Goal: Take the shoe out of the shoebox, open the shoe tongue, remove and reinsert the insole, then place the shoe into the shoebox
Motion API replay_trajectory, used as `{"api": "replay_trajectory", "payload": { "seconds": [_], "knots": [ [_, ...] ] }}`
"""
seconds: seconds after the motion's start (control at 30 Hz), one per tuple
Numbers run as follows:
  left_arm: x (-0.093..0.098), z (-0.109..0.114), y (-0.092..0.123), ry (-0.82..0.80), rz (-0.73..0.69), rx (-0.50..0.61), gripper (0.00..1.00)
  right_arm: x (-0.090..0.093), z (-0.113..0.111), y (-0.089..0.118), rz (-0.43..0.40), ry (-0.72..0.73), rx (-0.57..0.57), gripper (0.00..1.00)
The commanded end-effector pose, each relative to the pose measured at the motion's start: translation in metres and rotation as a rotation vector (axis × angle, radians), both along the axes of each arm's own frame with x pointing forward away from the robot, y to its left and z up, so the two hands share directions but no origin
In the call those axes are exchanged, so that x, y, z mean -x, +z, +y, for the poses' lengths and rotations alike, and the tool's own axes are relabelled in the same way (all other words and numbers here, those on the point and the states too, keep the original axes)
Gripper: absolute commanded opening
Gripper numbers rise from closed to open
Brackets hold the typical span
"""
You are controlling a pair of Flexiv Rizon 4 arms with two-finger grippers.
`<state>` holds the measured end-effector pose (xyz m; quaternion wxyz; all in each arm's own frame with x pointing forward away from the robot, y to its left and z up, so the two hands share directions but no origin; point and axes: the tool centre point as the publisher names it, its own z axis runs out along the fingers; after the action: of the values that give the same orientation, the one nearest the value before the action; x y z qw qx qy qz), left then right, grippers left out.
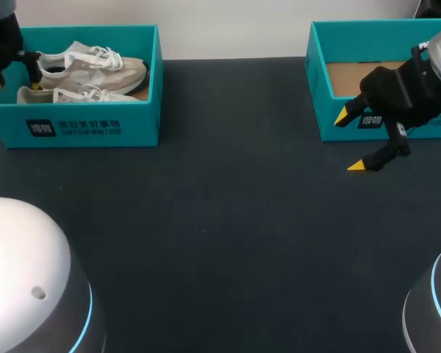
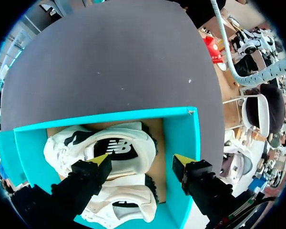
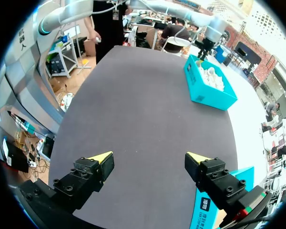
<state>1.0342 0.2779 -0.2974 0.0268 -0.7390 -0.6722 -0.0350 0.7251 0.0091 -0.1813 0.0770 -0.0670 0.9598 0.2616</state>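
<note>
Left wrist view — shoe [image 2: 115, 144] under gripper [image 2: 143, 161]

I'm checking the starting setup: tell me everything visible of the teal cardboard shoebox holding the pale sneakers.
The teal cardboard shoebox is rectangular and lidless, with dark print on its front wall and a brown floor. It sits flat on the dark table, far left. Two pale laced sneakers lie inside, side by side. The open left gripper hangs over its left end; contact cannot be told.
</note>
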Motion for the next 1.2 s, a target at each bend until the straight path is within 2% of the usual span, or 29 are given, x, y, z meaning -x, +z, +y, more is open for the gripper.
{"api": "replay_trajectory", "payload": {
  "seconds": [0.03, 0.67, 0.7, 0.77, 0.93, 1.03, 1.13, 1.17, 1.2],
  "knots": [
    [-0.003, 0.000, -0.015, 0.003, 0.002, -0.007, 0.82, -0.001, 0.001, -0.001, 0.002, 0.000, 0.002, 1.00],
    [-0.002, 0.007, -0.063, 0.032, -0.031, -0.027, 0.67, -0.001, 0.001, -0.001, 0.002, 0.000, 0.002, 1.00],
    [-0.001, 0.007, -0.065, 0.031, -0.031, -0.029, 0.64, -0.001, 0.001, -0.001, 0.002, 0.000, 0.002, 1.00],
    [0.000, 0.007, -0.068, 0.034, -0.034, -0.031, 0.51, -0.001, 0.001, -0.001, 0.002, 0.000, 0.002, 1.00],
    [0.002, 0.008, -0.075, 0.037, -0.019, -0.046, 0.38, -0.001, 0.001, -0.001, 0.002, 0.000, 0.002, 1.00],
    [0.002, 0.010, -0.076, 0.039, -0.017, -0.054, 0.20, -0.001, 0.001, -0.001, 0.002, 0.000, 0.002, 1.00],
    [0.002, 0.010, -0.076, 0.035, -0.019, -0.066, 0.07, -0.001, 0.001, -0.001, 0.002, 0.000, 0.002, 1.00],
    [0.002, 0.011, -0.076, 0.034, -0.022, -0.069, 0.00, -0.001, 0.001, -0.001, 0.002, 0.000, 0.002, 1.00],
    [0.002, 0.011, -0.075, 0.031, -0.020, -0.073, 0.00, -0.001, 0.001, -0.001, 0.002, 0.000, 0.002, 1.00]
  ]
}}
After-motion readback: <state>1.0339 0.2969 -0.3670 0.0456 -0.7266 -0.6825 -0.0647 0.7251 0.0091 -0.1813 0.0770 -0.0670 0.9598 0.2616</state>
